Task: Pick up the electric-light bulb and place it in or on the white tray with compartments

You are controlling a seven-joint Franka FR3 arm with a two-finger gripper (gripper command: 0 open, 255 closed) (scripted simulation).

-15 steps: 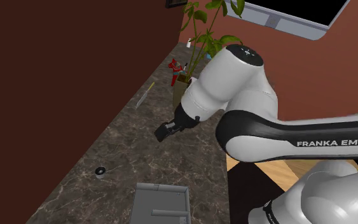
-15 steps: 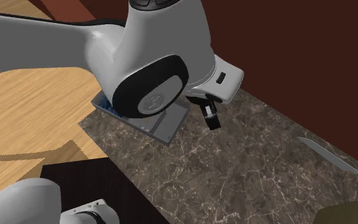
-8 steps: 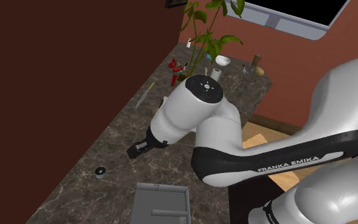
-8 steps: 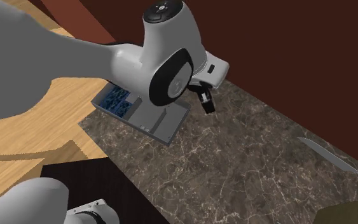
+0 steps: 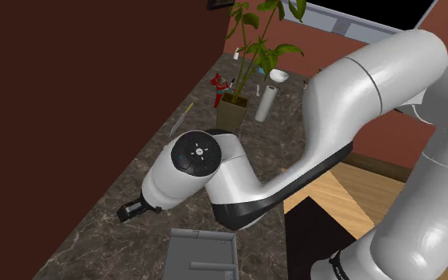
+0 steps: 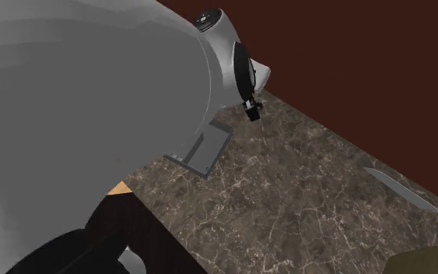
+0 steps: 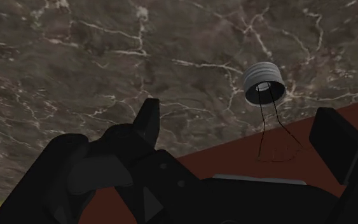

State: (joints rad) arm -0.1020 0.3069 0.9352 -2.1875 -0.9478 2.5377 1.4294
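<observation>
The all-black two-finger gripper (image 7: 238, 116) is hovering, jaws spread, over the clear glass bulb with a grey threaded base (image 7: 264, 84), which is lying on the dark marble countertop (image 7: 75, 57).

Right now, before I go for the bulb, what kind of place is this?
Probably a home kitchen: a dark marble-patterned countertop against a brown wall, a knife lying on it, and a potted plant with a white roll standing at the far end.
</observation>
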